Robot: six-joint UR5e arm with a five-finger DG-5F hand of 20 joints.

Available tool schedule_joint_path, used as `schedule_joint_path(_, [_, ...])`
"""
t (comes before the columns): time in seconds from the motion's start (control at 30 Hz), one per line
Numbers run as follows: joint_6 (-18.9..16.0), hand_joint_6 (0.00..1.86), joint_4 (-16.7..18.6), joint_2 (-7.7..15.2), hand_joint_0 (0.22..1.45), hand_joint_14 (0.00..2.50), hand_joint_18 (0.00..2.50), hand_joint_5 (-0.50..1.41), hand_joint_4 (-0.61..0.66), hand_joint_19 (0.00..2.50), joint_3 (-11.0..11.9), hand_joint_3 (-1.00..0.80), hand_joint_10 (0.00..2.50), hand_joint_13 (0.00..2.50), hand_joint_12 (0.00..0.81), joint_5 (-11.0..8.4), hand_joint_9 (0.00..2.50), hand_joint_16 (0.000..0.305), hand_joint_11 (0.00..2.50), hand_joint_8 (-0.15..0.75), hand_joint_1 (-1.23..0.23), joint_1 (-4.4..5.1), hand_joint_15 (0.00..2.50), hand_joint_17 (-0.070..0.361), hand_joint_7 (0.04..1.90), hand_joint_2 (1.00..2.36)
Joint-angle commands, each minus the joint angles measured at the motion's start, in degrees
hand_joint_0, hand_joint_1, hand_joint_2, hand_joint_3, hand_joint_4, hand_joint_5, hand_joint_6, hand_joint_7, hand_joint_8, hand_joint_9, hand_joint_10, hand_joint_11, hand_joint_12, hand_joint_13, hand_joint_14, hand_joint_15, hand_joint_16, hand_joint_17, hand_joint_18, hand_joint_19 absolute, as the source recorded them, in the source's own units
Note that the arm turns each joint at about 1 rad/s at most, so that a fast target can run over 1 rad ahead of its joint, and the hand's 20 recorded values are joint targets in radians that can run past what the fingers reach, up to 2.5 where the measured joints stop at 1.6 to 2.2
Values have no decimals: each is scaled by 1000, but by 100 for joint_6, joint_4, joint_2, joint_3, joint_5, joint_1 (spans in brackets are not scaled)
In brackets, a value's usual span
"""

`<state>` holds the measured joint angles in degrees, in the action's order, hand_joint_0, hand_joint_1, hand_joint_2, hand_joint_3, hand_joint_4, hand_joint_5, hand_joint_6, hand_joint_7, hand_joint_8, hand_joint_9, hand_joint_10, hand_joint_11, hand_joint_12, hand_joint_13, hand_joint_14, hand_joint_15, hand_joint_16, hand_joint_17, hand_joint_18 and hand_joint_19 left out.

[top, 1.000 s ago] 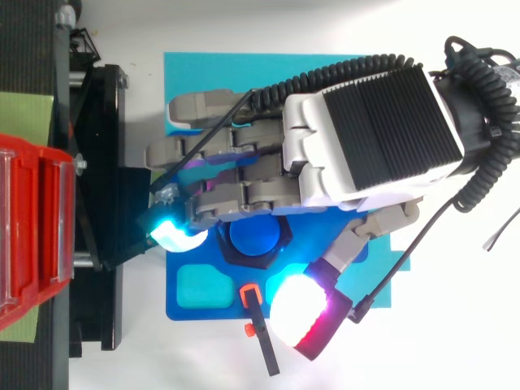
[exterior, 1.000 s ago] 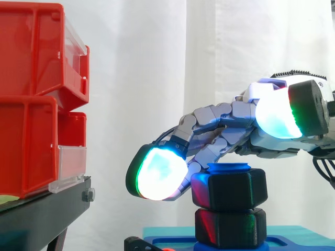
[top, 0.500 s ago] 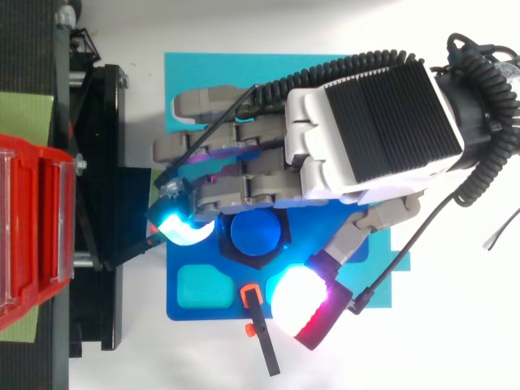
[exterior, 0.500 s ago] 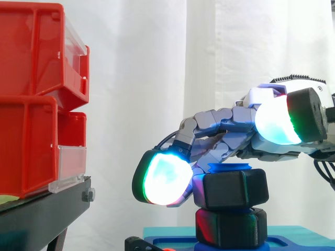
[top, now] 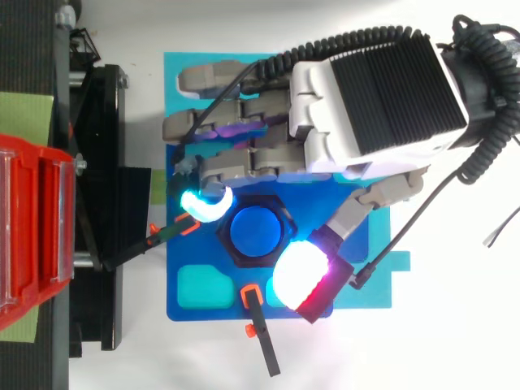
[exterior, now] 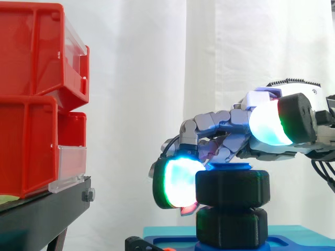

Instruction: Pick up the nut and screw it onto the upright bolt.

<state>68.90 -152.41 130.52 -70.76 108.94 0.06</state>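
A black hexagonal nut [exterior: 233, 189] sits on the upright blue bolt [exterior: 230, 167], just above a second black hexagonal piece [exterior: 230, 227] on the same bolt. From above, the bolt's round blue top [top: 256, 231] shows inside the nut's black rim [top: 225, 236]. My hand [top: 374, 106] reaches in from the right, over the bolt. One curled finger's cyan pad [top: 203, 203] presses the nut's far-left side. The thumb's white-red pad [top: 301, 272] hangs higher, clear of its opposite side. The other fingers lie stretched out beyond the nut.
The bolt stands in a blue base plate [top: 195, 305] on a teal mat [top: 187, 73]. Red bins [exterior: 36, 104] on a black stand [exterior: 47, 214] rise to the left. A black bar with an orange clip [top: 262, 341] lies at the plate's near edge, another [top: 138, 248] at its left.
The finger pad has closed in against the nut, the pad sweeping toward it. The nut has turned on the bolt; its faces now stand at a different angle.
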Motion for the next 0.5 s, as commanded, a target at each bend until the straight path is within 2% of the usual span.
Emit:
schedule_joint_path(0.0, [0, 502, 9, 0, 508, 0, 33, 17, 159, 0, 1, -500, 0, 390, 251, 13, 801, 25, 0, 260, -152, -32, 0, 56, 1435, 1000])
schedule_joint_path(0.13, [0, 501, 62, 0, 514, 0, 120, 43, 104, 0, 1, -500, 0, 465, 230, 13, 921, 21, 0, 251, -168, -76, 0, 46, 1492, 1000])
schedule_joint_path(0.47, [0, 501, 115, 0, 518, 0, 260, 76, 56, 0, -8, -500, 0, 608, 185, 22, 1173, 15, 0, 195, -222, -138, 0, 33, 1496, 1000])
